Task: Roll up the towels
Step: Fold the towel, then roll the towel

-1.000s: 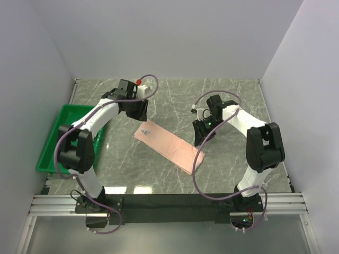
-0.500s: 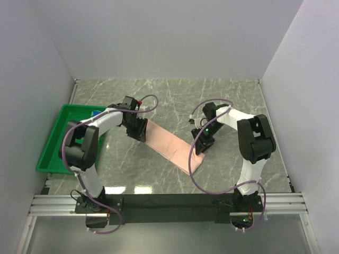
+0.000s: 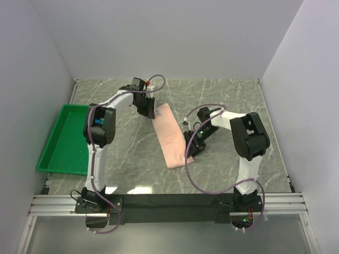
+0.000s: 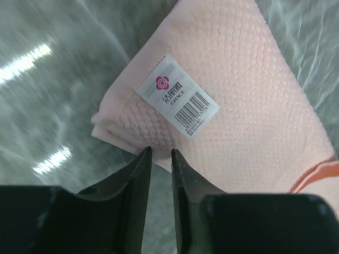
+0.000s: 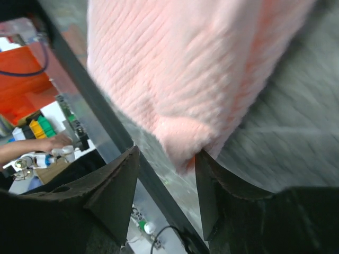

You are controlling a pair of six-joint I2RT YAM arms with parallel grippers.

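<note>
The pale pink towel [image 3: 168, 135] lies flat as a long strip running from far to near at mid-table. My left gripper [image 3: 150, 112] is at its far left corner. In the left wrist view the jaws [image 4: 159, 152] stand narrow, pinching the folded edge of the towel [image 4: 249, 95] just below its white tag [image 4: 177, 98]. My right gripper [image 3: 190, 149] sits at the near right corner. Its jaws [image 5: 167, 153] are wide apart, and the towel's fluffy corner [image 5: 175, 69] droops between them, brushing the right finger. A patch of the teal-blue towel [image 3: 97, 121] shows behind the left arm's elbow.
A green tray [image 3: 58, 143] lies at the left side of the marble table, next to the left wall. White walls close in the table on the left, far and right sides. The black base rail [image 3: 169, 202] runs along the near edge.
The pink towel has swung from a diagonal to nearly straight far-to-near. My left gripper carried its far end away and rightward, narrowing. My right gripper shifted left and widened.
</note>
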